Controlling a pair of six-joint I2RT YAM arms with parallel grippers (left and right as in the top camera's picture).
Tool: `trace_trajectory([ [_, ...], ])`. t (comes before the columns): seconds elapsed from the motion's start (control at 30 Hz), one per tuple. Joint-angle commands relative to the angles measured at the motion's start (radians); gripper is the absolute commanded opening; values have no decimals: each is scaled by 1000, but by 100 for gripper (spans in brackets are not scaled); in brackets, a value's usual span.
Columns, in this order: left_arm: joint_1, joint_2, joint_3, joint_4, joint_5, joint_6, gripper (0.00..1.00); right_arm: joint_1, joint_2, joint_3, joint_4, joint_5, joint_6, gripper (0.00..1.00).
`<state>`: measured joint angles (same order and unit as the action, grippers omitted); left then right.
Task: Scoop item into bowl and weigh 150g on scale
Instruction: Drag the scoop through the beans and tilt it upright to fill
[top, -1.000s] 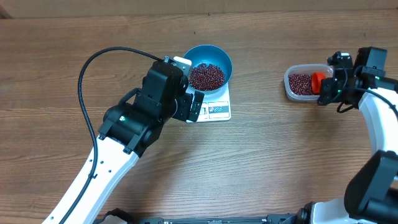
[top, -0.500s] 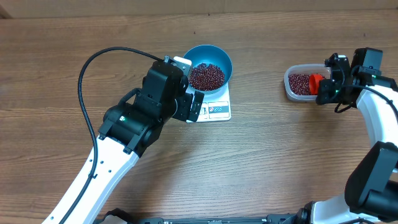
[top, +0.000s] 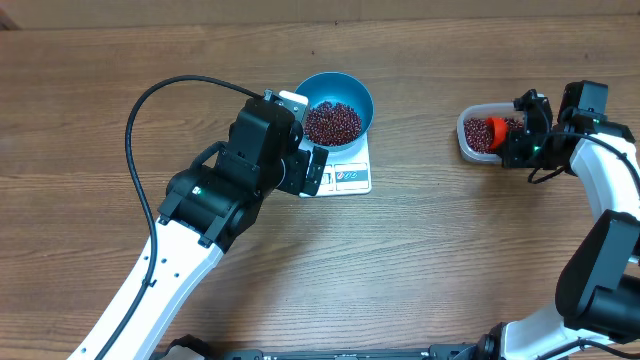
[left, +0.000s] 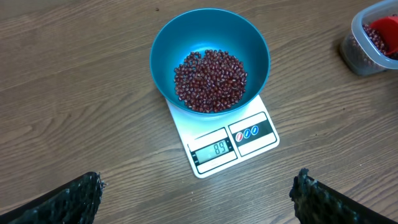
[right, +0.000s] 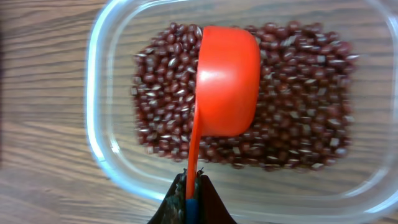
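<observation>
The blue bowl (left: 163, 43) stands on the white scale (left: 252, 149), holding a heap of dark red beans (left: 210, 81); the display reads 89. My left gripper (left: 198, 202) hangs open just in front of the scale, with nothing between its fingers (left: 81, 198). At the far right my right gripper (right: 191, 190) is shut on the thin handle of an orange-red scoop (right: 227, 81). The scoop's cup sits over the beans (right: 298, 124) in the clear tub (right: 98, 146). In the overhead view the bowl (top: 352, 86), scale (top: 352, 178), tub (top: 466, 143) and scoop (top: 494, 130) all show.
The left arm (top: 235, 180) and its black cable (top: 140, 110) cover the table's left middle and hide the scale's left edge. The right arm (top: 600, 165) runs down the right edge. Bare wooden table lies between scale and tub.
My right gripper has carried the scoop leftward from the tub's right rim to over the beans inside it. The left arm, bowl and scale have not moved.
</observation>
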<state>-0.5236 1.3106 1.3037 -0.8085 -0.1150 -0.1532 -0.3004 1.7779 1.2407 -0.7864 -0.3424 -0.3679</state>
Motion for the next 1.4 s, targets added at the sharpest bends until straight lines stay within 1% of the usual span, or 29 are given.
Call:
trace_trajectory([
  [0.0, 2, -14, 21, 1, 8, 19, 100, 3, 24, -10, -29, -83, -7, 4],
  [0.2, 2, -14, 21, 1, 8, 18, 99, 3, 24, -10, -31, -175, -32, 4],
  [0.57, 2, -14, 21, 1, 8, 18, 99, -12, 24, -10, -57, -225, -32, 4],
  [0.77, 2, -14, 21, 1, 8, 18, 100, -51, 25, -10, -56, -229, -3, 4],
  [0.97, 2, -14, 21, 1, 8, 18, 99, -93, 28, -10, -62, -272, 32, 4],
  [1.17, 2, -14, 21, 1, 8, 18, 100, -100, 42, -10, -90, -312, 31, 4],
  [1.37, 2, -14, 21, 1, 8, 19, 100, -101, 79, -10, -92, -396, 28, 4],
])
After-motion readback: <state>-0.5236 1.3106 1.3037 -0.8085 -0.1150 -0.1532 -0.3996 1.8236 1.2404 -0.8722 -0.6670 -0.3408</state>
